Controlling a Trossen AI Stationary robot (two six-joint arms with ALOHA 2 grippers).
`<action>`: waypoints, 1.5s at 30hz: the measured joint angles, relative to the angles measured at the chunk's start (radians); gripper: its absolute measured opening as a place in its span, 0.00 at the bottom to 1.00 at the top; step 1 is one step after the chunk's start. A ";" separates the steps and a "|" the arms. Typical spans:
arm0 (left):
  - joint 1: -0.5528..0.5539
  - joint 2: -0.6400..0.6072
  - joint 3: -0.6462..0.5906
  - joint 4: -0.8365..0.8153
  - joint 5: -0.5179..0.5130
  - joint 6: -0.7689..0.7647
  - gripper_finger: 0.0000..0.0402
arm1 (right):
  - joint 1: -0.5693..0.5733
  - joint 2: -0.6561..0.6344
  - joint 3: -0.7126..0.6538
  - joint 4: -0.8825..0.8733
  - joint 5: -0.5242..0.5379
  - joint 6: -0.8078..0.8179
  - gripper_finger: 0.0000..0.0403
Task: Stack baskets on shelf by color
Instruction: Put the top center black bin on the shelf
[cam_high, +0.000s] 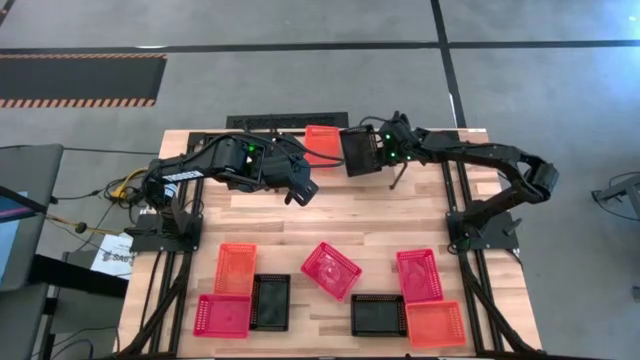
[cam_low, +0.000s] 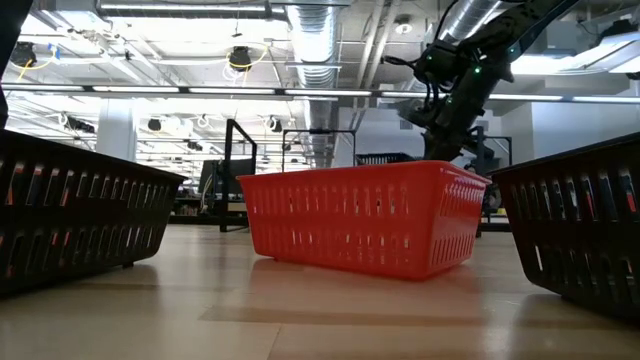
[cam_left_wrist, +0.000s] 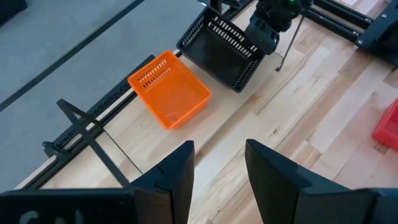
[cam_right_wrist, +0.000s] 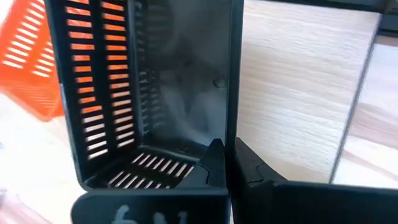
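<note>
My right gripper (cam_high: 384, 151) is at the table's far edge, shut on a black basket (cam_high: 359, 152) that tilts beside an orange basket (cam_left_wrist: 169, 96). The orange basket rests flat on the shelf (cam_high: 268, 122), a low board in a black wire frame. My left gripper (cam_left_wrist: 217, 163) is open and hovers over bare wood just near-left of the shelf, touching nothing. Several more baskets lie along the near half of the table: two orange (cam_high: 235, 267) (cam_high: 435, 323), three pinkish-red (cam_high: 222, 315) (cam_high: 330, 270) (cam_high: 418, 274), two black (cam_high: 270, 300) (cam_high: 378, 314). My right gripper (cam_right_wrist: 227, 149) pinches one long side wall of the black basket (cam_right_wrist: 234, 93) at its rim, with one finger (cam_right_wrist: 213, 163) inside the basket and the other (cam_right_wrist: 252, 169) outside. It comes in from the table's right. The basket is tilted, with a slotted side wall toward the orange basket.
The shelf's wire frame and upright end loop (cam_left_wrist: 78, 121) stand at the far edge. The right arm's base frame (cam_high: 480, 228) and the left arm's (cam_high: 165, 232) flank the table. Bare wood lies between the shelf and the near row of baskets.
</note>
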 joint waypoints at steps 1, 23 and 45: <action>0.000 0.000 0.000 0.000 0.000 0.000 0.33 | -0.001 0.000 0.000 -0.007 0.004 0.000 0.01; 0.000 0.000 0.000 0.000 0.000 -0.002 0.33 | 0.011 0.000 -0.002 0.009 -0.002 -0.034 0.19; 0.000 0.000 0.000 0.000 0.000 -0.003 0.33 | 0.029 0.000 0.066 0.071 -0.065 -0.088 0.19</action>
